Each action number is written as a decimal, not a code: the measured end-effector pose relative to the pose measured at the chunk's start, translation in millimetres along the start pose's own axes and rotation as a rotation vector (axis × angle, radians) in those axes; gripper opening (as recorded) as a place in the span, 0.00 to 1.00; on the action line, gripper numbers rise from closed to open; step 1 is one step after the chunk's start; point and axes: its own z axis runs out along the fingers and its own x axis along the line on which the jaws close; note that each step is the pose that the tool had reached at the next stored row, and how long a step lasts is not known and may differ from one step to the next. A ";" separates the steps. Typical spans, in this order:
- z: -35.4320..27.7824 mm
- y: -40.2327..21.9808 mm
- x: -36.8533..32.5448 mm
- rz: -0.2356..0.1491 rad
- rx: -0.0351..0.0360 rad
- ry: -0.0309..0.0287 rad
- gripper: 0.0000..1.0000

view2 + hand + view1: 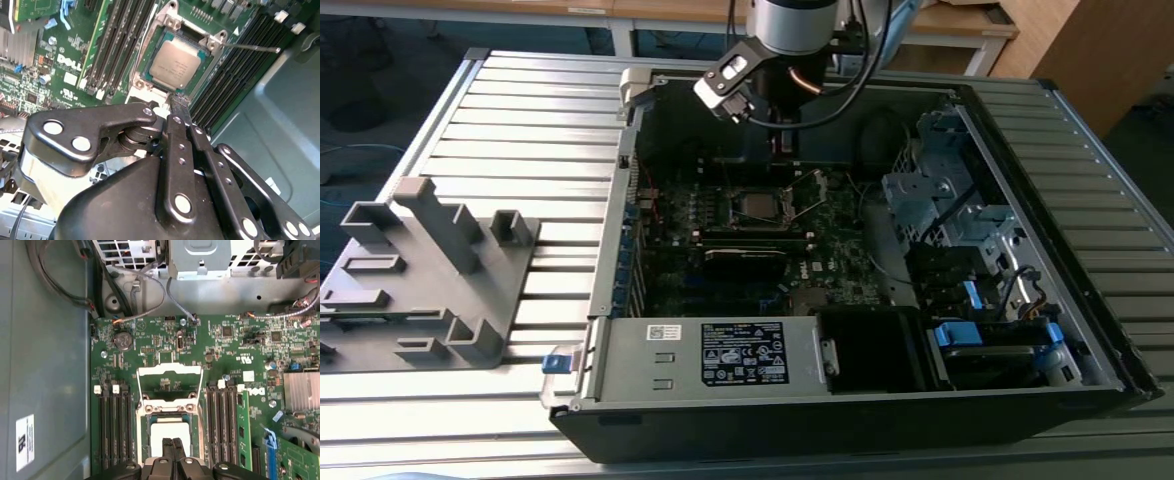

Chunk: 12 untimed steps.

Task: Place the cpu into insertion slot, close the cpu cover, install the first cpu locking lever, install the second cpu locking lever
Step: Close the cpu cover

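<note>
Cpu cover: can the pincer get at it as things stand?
Probably yes. The cpu cover stands open just past the seated cpu, and nothing sits between it and the pincer, poised over the cpu.

The cpu (175, 67) has a dull, matt grey metal top. The cpu cover (170, 370) is thin bare metal with a bright silvery sheen. The hand (179, 101) is built of smooth, semi-gloss black links joined by shiny metal rivets. The motherboard (150, 340) carries a glossy green lacquer. The case wall (45, 365) is matt grey painted sheet metal. The table (520, 110) is ribbed, satin-finished metal. The fixture (427, 270) on it looks like matt grey plastic.
</note>
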 end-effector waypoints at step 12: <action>-1.4 5.3 0.3 0.000 0.0000 0.0032 0.10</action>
